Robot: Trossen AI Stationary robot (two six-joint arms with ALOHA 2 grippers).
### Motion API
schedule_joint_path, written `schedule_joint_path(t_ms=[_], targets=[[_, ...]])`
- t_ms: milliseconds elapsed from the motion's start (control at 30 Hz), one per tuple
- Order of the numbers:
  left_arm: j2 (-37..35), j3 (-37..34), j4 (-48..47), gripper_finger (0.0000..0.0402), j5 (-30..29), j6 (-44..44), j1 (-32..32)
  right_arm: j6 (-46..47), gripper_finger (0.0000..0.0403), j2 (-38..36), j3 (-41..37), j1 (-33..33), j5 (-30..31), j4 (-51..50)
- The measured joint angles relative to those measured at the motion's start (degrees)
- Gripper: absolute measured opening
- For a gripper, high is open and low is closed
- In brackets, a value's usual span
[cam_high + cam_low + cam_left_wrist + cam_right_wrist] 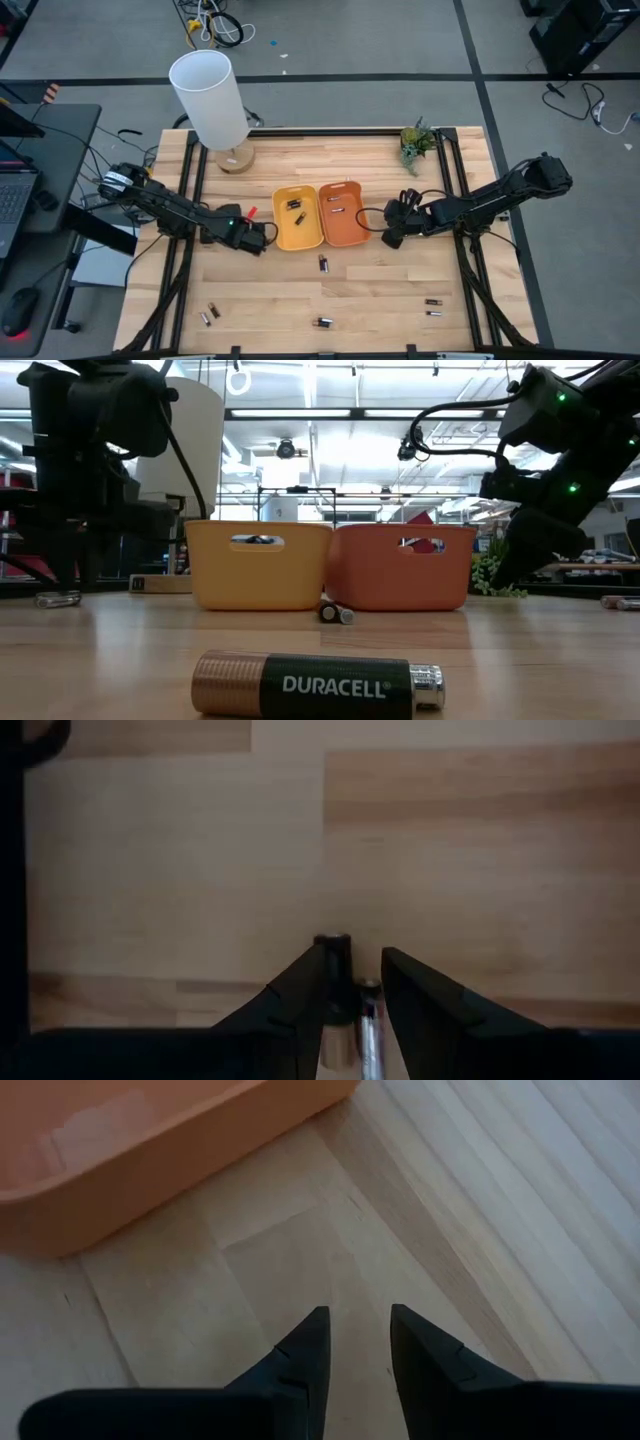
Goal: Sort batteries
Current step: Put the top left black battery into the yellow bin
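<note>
Two small trays stand side by side mid-table, the yellow tray (pixel 297 216) and the orange tray (pixel 343 212), each with a couple of batteries inside. Loose batteries lie on the wood: two side by side just before the trays, one (pixel 322 323) near the front edge, a pair (pixel 208 315) at front left and a pair (pixel 432 307) at front right. My left gripper (pixel 262 240) hovers just left of the yellow tray, part open and empty. My right gripper (pixel 392 232) sits right of the orange tray (pixel 150 1140), open with a narrow gap and nothing between its fingers (pixel 310 1345). A silvery cell (pixel 367 1015) lies on the table beyond my left gripper's two fingers, with a dark cell's end (pixel 335 945) showing beside it. The fingers point down at the table.
A white lamp (pixel 210 100) on a wooden base stands at the far left and a small plant (pixel 416 142) at the far right. Dark frame rails run along both table sides. A laptop and a mouse sit left of the table. The low view shows a Duracell cell (pixel 320 685) close up.
</note>
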Motion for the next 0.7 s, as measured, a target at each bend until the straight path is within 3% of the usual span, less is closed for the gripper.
schedule_joint_path(t_ms=[300,567,700], targets=[[0.0,-2.0,-0.2,0.0117,0.1,-0.6,0.0,0.0,0.0093,0.0,0.0,0.0,-1.0,0.0],[0.1,-5.9,9.5,0.0116,0.4,-1.8,0.0,0.0,0.0093,0.0,0.0,0.0,-1.0,0.0],[0.3,-5.9,8.7,0.0093,0.9,-1.9,-0.4,-0.1,0.0093,0.0,0.0,0.0,-1.0,-0.1]])
